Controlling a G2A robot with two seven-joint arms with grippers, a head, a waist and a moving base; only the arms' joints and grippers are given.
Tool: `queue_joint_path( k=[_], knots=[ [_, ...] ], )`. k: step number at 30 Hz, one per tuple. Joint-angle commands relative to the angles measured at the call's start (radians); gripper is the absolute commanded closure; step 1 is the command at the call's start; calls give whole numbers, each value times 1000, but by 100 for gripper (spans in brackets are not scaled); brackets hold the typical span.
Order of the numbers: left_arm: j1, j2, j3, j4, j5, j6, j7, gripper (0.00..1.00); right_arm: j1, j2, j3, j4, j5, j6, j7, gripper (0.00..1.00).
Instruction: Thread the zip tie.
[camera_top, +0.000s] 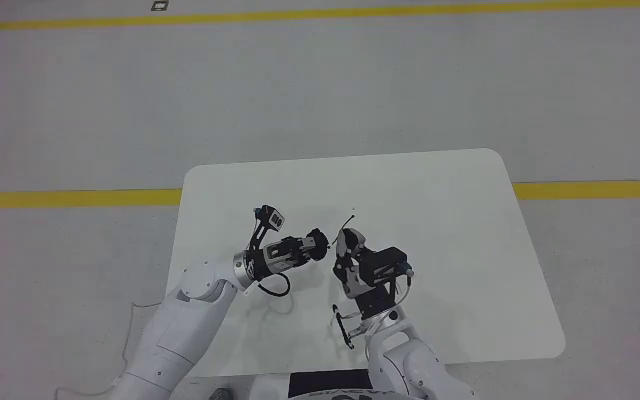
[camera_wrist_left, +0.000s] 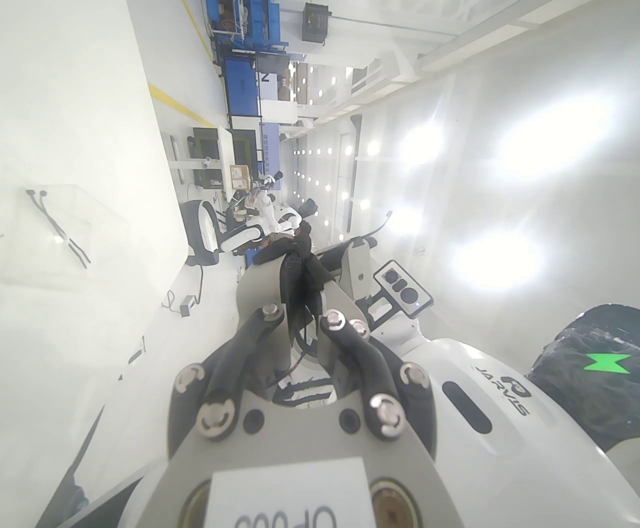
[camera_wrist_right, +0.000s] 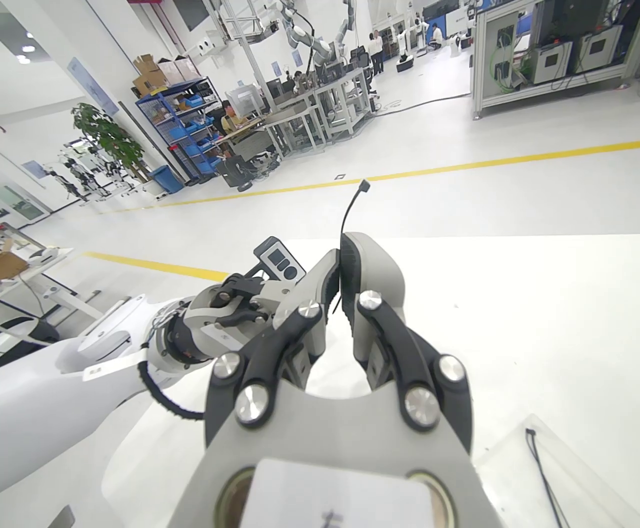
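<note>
A black zip tie (camera_wrist_right: 350, 212) stands upright in my right gripper (camera_wrist_right: 341, 252), which is shut on its strap; the head end (camera_wrist_right: 363, 186) sticks up above the fingertips. In the top view this gripper (camera_top: 346, 243) is over the middle of the white table (camera_top: 450, 200). My left gripper (camera_top: 318, 243) is tip to tip with it. In the left wrist view the left gripper (camera_wrist_left: 300, 260) has its black pads together; I cannot tell whether anything lies between them. The left gripper's body (camera_wrist_right: 235, 310) sits just beside the right fingers.
A clear tray (camera_top: 345, 328) with spare black zip ties (camera_wrist_left: 55, 230) (camera_wrist_right: 542, 470) lies near the table's front edge, beside the right arm. The table's far and right parts are bare. Yellow floor lines run beyond the table.
</note>
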Motion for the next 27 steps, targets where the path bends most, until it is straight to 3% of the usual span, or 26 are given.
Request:
queue_joint_path(
  k=[1,27],
  knots=[
    [0,0,0,0,0,0,0,100,-1,0,1,0,3,-5,1,100],
    [0,0,0,0,0,0,0,100,-9,-6,7,-1,1,-31,9,100]
  ],
)
